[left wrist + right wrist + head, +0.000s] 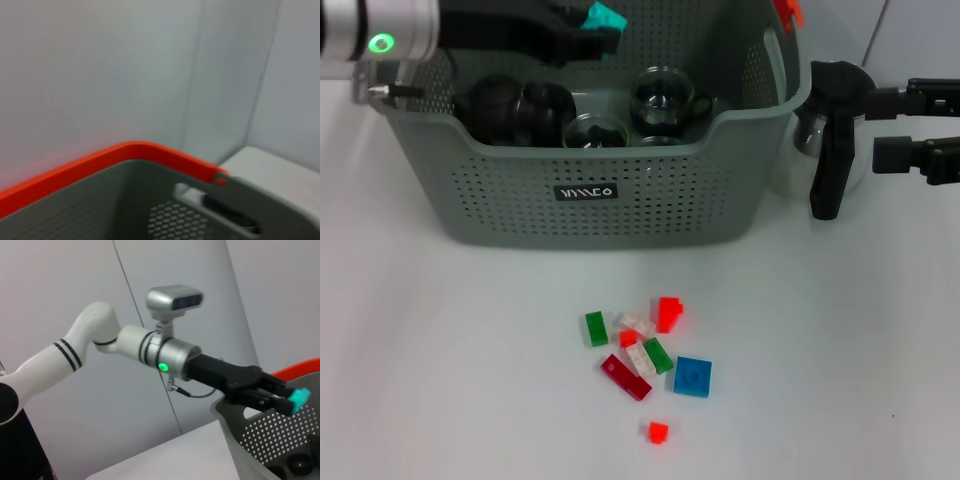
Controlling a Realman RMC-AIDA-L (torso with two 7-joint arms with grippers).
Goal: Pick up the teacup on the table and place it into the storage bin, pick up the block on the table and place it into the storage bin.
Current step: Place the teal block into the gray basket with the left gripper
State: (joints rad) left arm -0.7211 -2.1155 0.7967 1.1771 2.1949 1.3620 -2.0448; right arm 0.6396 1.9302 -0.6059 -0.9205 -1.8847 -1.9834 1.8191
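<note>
A teal block (607, 17) is pinched between the closed fingertips of the left gripper (598, 28), which is held above the open storage bin (590, 200), over its far half. Below and just in front of the fingertips, two dark teapot-like vessels and several glass teacups (662, 98) are seen resting on the bin floor. The step in hand is judged to be the release of the block; it would be done best if the fingers were lowered a little toward a bare patch of floor between the glassware before being spread, so that the block is not dropped onto a cup rim. The right gripper (825, 140) is parked well to the side of the bin, outside its wall, with its fingers pointing almost sideways toward the bin and apparently spread. More blocks (645, 355) are left scattered on the table (440, 380), well in front of the bin. The left wrist view shows only the orange rim and a handle slot, no fingers. The block's far side and the gripper's contact faces are hidden, and the bin's back edge is cut off.
</note>
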